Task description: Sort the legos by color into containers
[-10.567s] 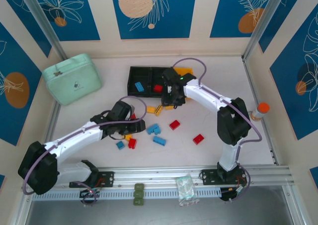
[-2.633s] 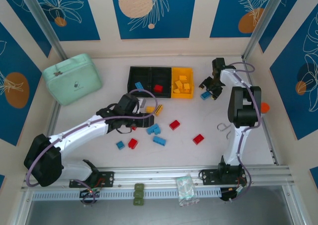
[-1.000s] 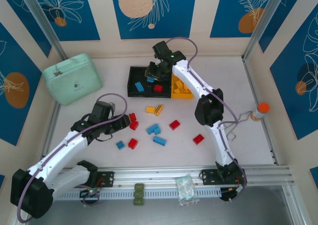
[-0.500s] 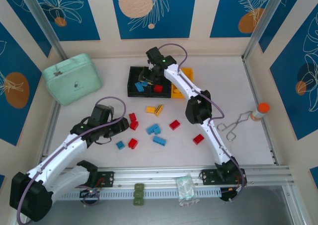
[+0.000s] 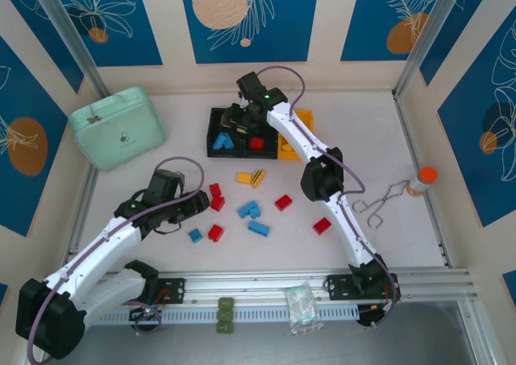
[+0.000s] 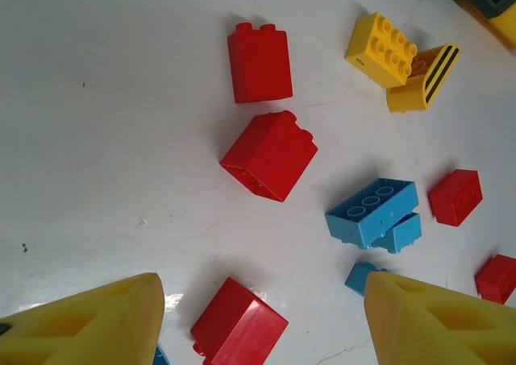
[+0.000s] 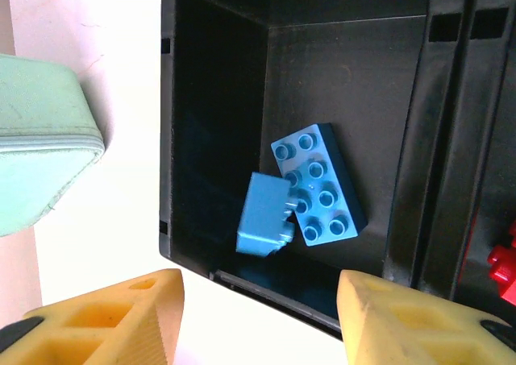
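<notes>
The right gripper (image 7: 258, 321) hangs over the leftmost black bin (image 7: 211, 99) at the far side of the table, its fingers spread with nothing between them. Two blue bricks lie inside the bin. The eight-stud brick (image 7: 318, 186) lies flat, studs up, its long axis diagonal across the floor. The smaller blue brick (image 7: 264, 216) is tipped on its side against it. The left gripper (image 6: 262, 325), likewise spread and empty, hovers above loose bricks (image 6: 268, 155) on the table (image 6: 97, 139).

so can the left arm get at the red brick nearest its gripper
Probably yes. The left gripper is open, and the red brick lies loose on the table between its fingers, with nothing stacked on it or pressed against it.
</notes>
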Tool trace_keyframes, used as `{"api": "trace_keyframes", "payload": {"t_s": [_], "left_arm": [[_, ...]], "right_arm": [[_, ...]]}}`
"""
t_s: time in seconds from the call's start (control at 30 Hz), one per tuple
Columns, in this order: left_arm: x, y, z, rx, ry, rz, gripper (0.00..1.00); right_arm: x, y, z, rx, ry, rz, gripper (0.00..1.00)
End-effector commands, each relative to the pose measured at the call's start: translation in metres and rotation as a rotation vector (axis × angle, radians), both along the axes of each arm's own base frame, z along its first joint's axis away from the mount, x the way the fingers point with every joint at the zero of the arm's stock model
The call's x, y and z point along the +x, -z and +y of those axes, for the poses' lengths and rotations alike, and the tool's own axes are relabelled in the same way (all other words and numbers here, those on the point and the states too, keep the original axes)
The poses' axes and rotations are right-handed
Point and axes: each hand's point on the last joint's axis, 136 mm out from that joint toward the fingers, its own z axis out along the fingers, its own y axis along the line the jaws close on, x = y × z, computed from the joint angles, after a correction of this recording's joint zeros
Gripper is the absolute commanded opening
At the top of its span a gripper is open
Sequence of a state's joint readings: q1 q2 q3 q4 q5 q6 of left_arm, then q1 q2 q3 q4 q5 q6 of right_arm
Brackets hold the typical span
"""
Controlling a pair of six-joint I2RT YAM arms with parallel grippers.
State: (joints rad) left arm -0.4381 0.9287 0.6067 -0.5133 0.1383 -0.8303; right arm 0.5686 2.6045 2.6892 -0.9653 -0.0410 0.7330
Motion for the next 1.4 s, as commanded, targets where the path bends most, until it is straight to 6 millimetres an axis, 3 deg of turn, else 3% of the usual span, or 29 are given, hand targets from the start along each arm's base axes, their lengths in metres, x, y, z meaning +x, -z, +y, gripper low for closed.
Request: {"api": "trace_keyframes", "payload": {"t_s": [0.0, 0.17, 0.33, 0.77, 1.17, 1.37], "left_arm": [[0.003, 0.000, -0.001, -0.006, 0.002, 0.008, 0.66], [0.007, -0.002, -0.004, -0.001, 0.018, 0.010, 0.66], [0.012, -0.004, -0.009, 0.006, 0.043, 0.015, 0.66], [0.019, 0.005, -0.022, 0.102, 0.174, 0.071, 0.66], [0.040, 0.027, -0.045, 0.311, 0.436, 0.164, 0.72], [0.044, 0.051, -0.050, 0.443, 0.518, 0.235, 0.71]], "right_arm": [[-0.013, -0.043, -0.002, 0.016, -0.044, -0.058, 0.53], [-0.037, -0.088, -0.015, 0.026, -0.077, -0.140, 0.52], [-0.069, -0.100, -0.038, 0.039, -0.093, -0.159, 0.53], [-0.178, -0.070, -0.110, 0.046, -0.147, -0.109, 0.55], [-0.291, -0.045, -0.145, 0.159, -0.294, -0.059, 0.65], [-0.314, -0.030, -0.155, 0.170, -0.274, -0.021, 0.65]]}}
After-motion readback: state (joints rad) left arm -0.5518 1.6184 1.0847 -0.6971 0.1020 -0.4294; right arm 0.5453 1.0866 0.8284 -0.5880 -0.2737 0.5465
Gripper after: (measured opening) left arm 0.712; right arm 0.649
